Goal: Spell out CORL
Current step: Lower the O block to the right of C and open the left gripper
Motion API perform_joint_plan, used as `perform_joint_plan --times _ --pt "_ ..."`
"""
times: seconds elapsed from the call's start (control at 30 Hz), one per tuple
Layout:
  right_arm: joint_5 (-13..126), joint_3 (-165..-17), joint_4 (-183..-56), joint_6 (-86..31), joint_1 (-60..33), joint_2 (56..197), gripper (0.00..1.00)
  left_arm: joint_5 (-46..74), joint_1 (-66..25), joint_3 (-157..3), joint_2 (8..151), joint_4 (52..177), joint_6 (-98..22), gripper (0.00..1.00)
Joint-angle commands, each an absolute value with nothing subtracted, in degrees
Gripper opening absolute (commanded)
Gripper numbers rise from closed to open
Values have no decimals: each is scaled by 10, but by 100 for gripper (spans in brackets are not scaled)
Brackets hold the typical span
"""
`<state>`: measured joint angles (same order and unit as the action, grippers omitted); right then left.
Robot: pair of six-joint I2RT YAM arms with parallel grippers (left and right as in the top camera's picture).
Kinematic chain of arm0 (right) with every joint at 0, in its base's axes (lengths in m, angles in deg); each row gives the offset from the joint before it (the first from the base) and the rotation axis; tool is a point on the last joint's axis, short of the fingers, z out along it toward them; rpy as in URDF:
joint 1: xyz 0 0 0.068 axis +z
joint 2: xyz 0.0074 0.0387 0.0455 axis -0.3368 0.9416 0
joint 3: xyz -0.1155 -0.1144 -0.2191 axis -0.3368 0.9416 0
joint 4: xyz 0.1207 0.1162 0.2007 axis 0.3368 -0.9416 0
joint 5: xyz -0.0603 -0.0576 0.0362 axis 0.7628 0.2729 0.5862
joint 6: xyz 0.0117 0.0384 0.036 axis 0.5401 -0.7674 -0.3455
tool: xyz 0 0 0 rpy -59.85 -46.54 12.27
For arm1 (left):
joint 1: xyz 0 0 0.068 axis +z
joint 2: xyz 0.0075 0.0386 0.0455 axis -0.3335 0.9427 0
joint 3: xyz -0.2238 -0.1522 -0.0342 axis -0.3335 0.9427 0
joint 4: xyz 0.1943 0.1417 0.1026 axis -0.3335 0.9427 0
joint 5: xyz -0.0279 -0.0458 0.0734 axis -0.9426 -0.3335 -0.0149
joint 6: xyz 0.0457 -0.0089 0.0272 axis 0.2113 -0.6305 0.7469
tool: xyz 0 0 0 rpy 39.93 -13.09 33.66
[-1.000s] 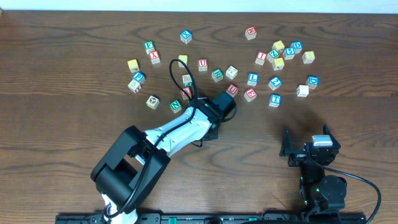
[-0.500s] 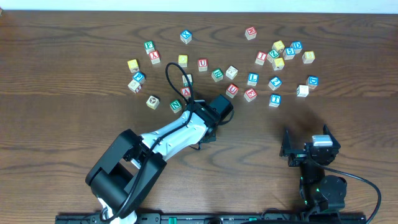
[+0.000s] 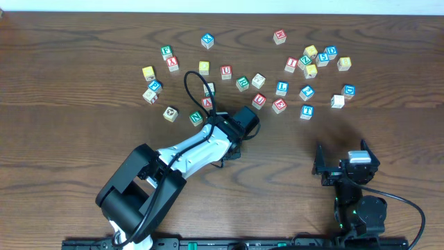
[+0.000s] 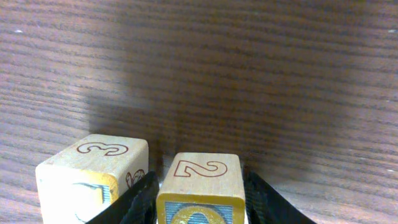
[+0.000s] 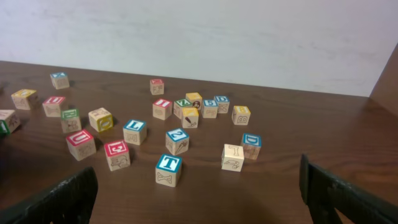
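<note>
Looking down the left wrist camera, we see the left gripper (image 4: 199, 190) low over the dark wooden table (image 4: 249, 74). Its two black fingers (image 4: 140, 199) stand either side of a wooden cube marked 2 (image 4: 199, 169) on top. The face toward us is bluish with a yellow letter, cut off by the frame. The fingers sit close against the cube's sides; we cannot tell whether they press it or stand just clear. A second cube marked 3 (image 4: 93, 158) stands just outside the left-hand finger. Both cubes rest on the table, and from overhead the arm hides them.

The right gripper (image 5: 198, 186) sits near the table's front edge, its fingers (image 5: 68, 196) spread wide with nothing between them. The blue L cube (image 3: 282, 87) lies among the scattered cubes (image 3: 309, 59) farther back, apart from both grippers.
</note>
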<state>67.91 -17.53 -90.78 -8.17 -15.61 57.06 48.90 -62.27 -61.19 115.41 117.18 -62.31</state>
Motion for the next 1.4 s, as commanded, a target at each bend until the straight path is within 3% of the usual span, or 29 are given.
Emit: perform_joint_plan --times 0.0,0.57,1.37 --pt "678 -174 -910 -81 -159 568 99 459 -623 -578 1194 1178 -620 45" --pt "678 -174 -910 -81 -159 568 99 457 -623 -583 1178 1178 -608 44" --pt "678 -174 -910 -81 -159 568 99 462 -623 -587 1000 1177 -559 45"
